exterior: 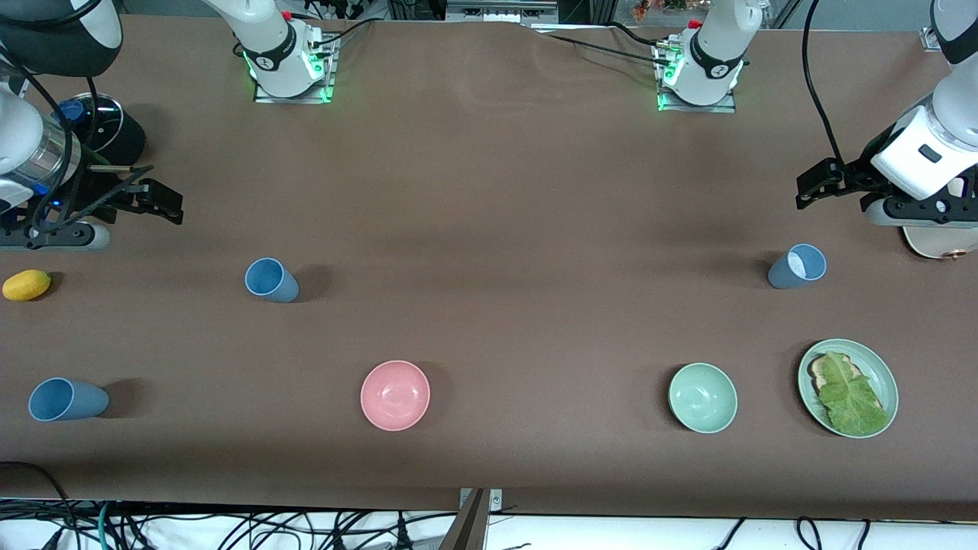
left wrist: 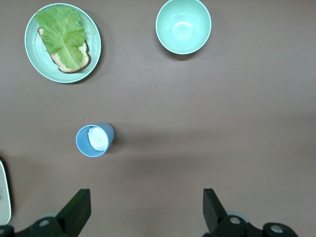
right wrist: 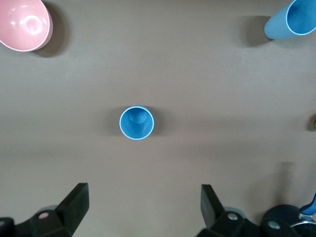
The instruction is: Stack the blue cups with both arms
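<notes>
Plainly, both the left gripper [exterior: 829, 187] and right gripper [exterior: 149, 200] hover spread wide, empty; three blue cups [exterior: 271, 279] [exterior: 67, 399] [exterior: 797, 266] stand well apart – a careless descent could topple one – especially the pale-lined cup near the left arm's end

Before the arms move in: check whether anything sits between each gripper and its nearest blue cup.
Nothing visible does. The right gripper, jaws open, has only bare table between it and the blue cup in its wrist view. The left gripper, jaws open, likewise faces the pale-lined cup unobstructed. Bowls and the plate lie nearer the front camera.
</notes>
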Tool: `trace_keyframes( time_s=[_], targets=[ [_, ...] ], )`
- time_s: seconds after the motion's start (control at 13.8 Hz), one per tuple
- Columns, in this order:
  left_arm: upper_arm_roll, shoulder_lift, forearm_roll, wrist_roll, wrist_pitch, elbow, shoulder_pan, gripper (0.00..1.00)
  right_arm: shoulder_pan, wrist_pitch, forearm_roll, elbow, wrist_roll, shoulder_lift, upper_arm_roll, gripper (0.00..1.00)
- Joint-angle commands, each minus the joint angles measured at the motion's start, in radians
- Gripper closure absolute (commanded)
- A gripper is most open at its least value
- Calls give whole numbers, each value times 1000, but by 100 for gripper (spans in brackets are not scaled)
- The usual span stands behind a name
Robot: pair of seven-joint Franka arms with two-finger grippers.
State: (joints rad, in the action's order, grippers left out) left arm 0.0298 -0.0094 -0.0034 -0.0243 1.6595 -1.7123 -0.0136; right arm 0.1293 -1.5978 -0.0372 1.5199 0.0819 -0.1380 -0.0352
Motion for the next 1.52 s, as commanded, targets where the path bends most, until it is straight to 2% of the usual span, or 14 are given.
trace_keyframes(
  time_s=[0.0,1.45],
  targets=[
    [-2,0,17,7,-21,16,-3,0,0,7,11,-23,10,-9,1,0],
    [-2,0,16,10,-47,16,11,0,1,9,13,-23,12,-9,1,0]
  ],
)
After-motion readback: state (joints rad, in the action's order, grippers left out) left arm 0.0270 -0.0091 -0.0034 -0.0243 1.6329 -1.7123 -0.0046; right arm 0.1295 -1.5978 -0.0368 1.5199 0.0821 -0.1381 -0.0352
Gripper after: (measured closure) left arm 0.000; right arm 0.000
